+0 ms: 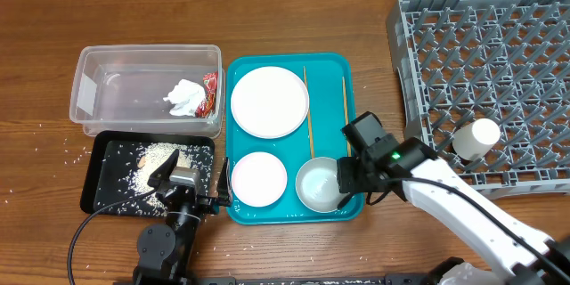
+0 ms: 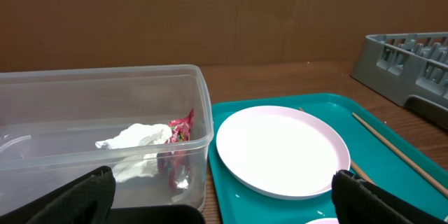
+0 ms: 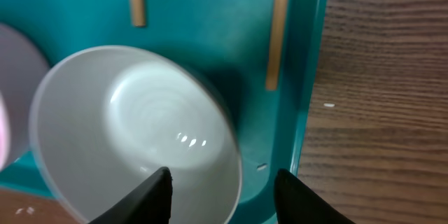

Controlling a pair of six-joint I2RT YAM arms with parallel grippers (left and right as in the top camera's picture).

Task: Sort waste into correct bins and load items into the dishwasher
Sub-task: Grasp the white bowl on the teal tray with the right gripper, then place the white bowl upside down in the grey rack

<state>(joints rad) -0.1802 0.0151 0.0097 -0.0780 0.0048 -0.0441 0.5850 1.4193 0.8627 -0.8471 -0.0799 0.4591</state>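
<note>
The white-grey bowl point(image 1: 319, 183) sits at the teal tray's front right; my right gripper point(image 3: 222, 185) is half open and straddles its right rim point(image 3: 140, 133). The large white plate point(image 1: 269, 101) and smaller plate point(image 1: 258, 178) lie on the tray, with two chopsticks point(image 1: 308, 111) point(image 1: 346, 98) beside them. The napkin point(image 1: 183, 98) and red foil wrapper point(image 1: 209, 94) lie in the clear tub point(image 1: 89, 71). Rice crumbs point(image 1: 158, 156) lie in the black tray point(image 1: 100, 187). The white cup point(image 1: 476, 138) lies in the grey dish rack point(image 1: 499, 44). My left gripper point(image 2: 224, 196) is open and empty, above the black tray's right edge.
The teal serving tray point(image 1: 352, 205) sits mid-table between the bins and the rack. A few crumbs are scattered on the wood left of the black tray. The rack's corner also shows in the left wrist view point(image 2: 406, 63).
</note>
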